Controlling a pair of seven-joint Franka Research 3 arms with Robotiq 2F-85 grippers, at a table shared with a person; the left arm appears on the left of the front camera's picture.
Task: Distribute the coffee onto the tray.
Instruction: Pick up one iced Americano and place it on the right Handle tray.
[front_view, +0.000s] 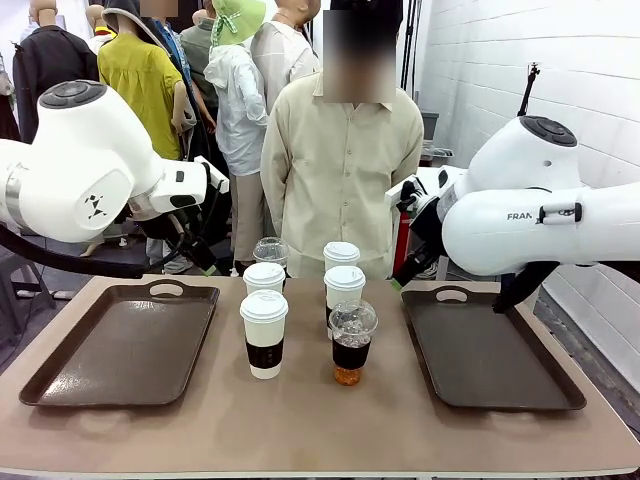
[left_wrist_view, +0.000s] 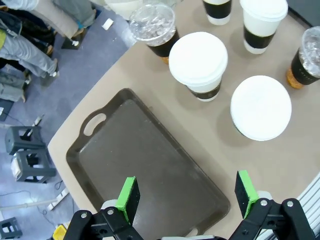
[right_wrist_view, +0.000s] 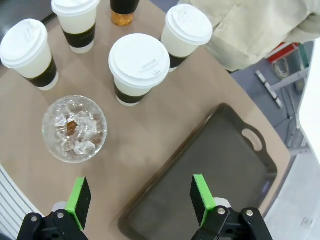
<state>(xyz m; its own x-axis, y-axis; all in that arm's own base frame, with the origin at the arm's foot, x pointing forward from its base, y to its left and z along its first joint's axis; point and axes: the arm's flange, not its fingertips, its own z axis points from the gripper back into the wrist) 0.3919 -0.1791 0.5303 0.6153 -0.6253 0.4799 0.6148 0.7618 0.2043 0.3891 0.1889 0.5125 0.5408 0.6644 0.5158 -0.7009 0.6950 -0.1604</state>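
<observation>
Although both arms were poised over the table (front_view: 320, 435), none of the coffee had been placed on a tray: all six cups were gathered at the middle of the table, between the two trays. Four white paper cups (front_view: 264, 333) with white lids and dark bands were stood upright in two short rows. One clear dome-lidded cup (front_view: 352, 343), filled with ice and amber liquid, was set just beside the right-hand row, on the side of the near edge. A second clear cup (front_view: 270, 250) was set at the back of the group, towards the far edge.

The left tray (front_view: 120, 350) was laid towards the table's left edge and the right tray (front_view: 495, 360) towards its right edge, each with its handle turned to the far edge.

The left gripper (left_wrist_view: 186, 182) was seen with its green pads spread wide and nothing between them, above the left tray near the side facing the cups. The right gripper (right_wrist_view: 139, 182) was likewise spread, with nothing pinched, above the cup-side rim of the right tray.

A person (front_view: 345, 170) was stood at the far edge, behind the cups.
</observation>
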